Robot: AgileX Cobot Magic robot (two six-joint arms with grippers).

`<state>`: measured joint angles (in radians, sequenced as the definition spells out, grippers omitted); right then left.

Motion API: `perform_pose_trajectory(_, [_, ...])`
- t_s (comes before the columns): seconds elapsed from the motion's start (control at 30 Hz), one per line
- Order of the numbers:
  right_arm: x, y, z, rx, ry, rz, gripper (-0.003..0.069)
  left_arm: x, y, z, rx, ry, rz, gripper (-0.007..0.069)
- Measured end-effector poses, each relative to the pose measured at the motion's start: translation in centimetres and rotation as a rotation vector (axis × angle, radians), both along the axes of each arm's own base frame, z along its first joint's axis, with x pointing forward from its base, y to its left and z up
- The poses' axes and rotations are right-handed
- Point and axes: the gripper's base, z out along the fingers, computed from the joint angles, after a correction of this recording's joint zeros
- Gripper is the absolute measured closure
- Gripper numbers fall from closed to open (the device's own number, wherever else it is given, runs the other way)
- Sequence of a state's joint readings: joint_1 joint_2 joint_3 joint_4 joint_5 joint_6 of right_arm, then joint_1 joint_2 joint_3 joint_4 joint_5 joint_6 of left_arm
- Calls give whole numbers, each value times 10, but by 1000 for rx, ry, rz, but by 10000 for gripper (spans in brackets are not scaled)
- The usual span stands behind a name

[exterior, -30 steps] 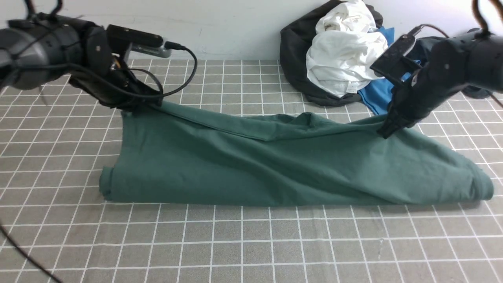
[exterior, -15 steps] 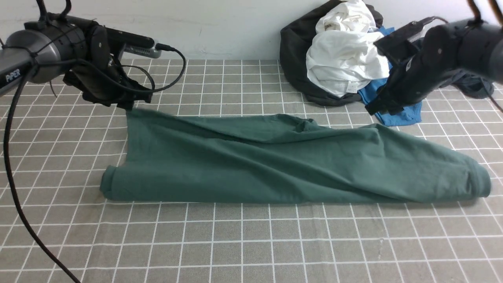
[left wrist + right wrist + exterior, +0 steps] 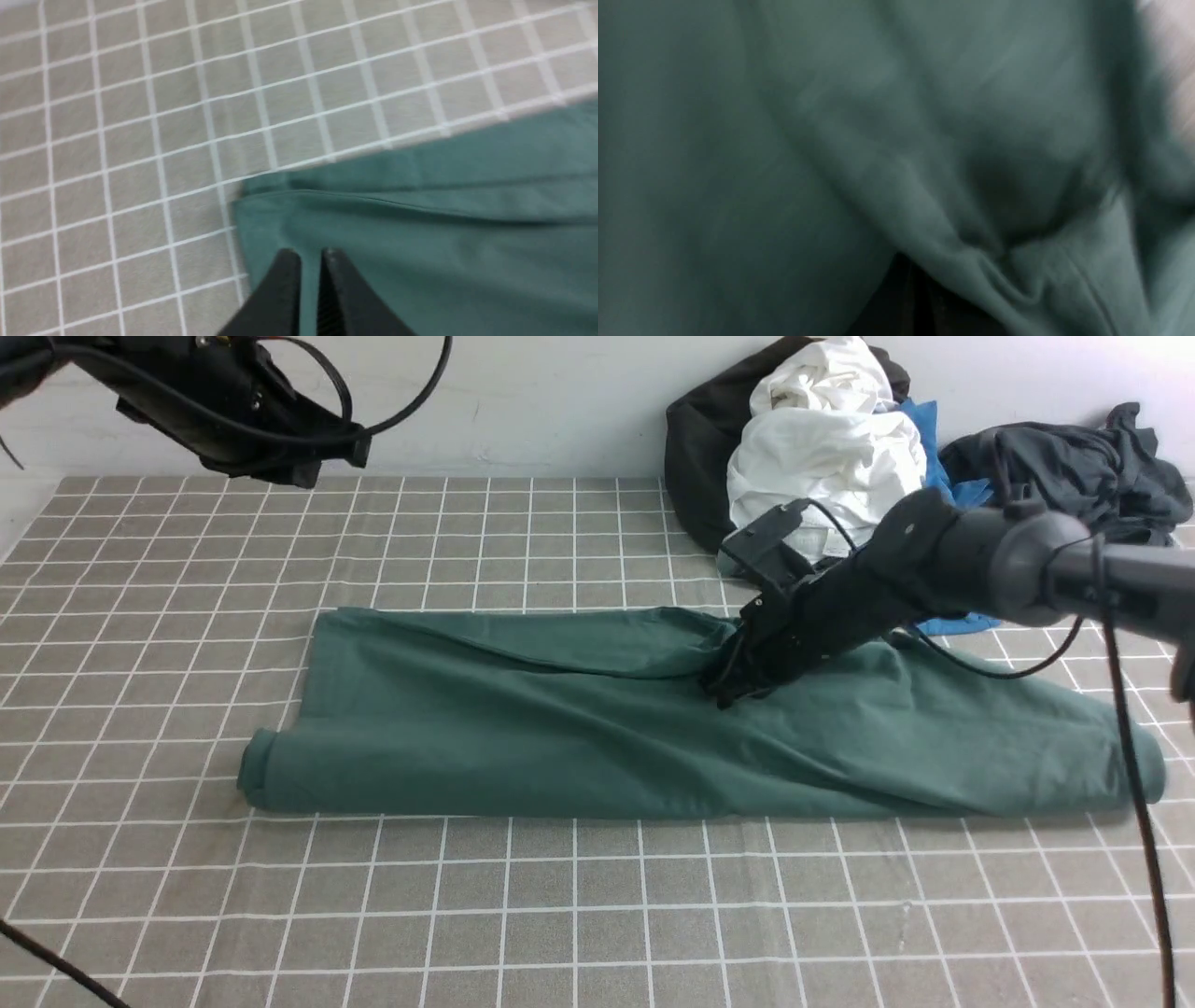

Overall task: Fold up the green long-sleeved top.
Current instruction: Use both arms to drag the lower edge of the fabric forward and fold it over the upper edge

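The top lies as a long band across the middle of the surface; the left fingers hang clenched on nothing near the far left corner; the right fingers look clenched on a ridge at its far edge; a one-sided pull may drag the band askew.

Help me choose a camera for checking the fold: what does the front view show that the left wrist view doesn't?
Front only: the whole top as a long band, the right gripper down on its middle, and a clothes pile behind. Left wrist only: the left gripper close up, fingertips nearly together, empty, over one corner of the top. Both: green fabric on the checked cloth.
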<state>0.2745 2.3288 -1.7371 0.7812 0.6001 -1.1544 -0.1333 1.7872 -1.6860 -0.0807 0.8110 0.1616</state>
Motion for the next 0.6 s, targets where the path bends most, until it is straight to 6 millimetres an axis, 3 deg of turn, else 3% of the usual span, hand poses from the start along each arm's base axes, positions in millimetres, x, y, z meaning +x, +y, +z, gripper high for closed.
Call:
perform_pose_trajectory(0.1, [33, -10, 8, 42, -252, -255, 669, -40, -6, 16, 20, -23, -63, 629])
perform_pose_trajectory(0.17, [42, -19, 16, 61, -307, -338, 669, -57, -3, 22, 21, -32, -66, 632])
perform_pose_trajectory(0.2, [50, -30, 29, 105, -345, -417, 669, -76, 0, 27, 23, -43, -68, 632])
perform_pose_trajectory(0.23, [53, -38, 43, 135, -365, -450, 669, -95, 6, 29, 23, -46, -61, 632])
perform_pose_trajectory(0.3, [54, -45, 52, 156, -366, -454, 669, -108, 9, 28, 23, -43, -56, 632])
perform_pose_trajectory(0.33, [52, -50, 65, 178, -352, -420, 669, -125, 13, 27, 22, -39, -50, 632])
perform_pose_trajectory(0.4, [43, -55, 86, 200, -307, -323, 666, -145, 17, 13, 25, 17, -45, 632])
perform_pose_trajectory(0.47, [28, -60, 109, 193, -220, -211, 665, -166, 19, -13, 36, 141, -50, 632])
perform_pose_trajectory(0.5, [25, -60, 115, 193, -216, -203, 665, -169, 20, -15, 35, 150, -49, 632])
perform_pose_trajectory(0.6, [-1, -75, 134, 115, -5, -173, 661, -191, 22, -53, 51, 328, -53, 632])
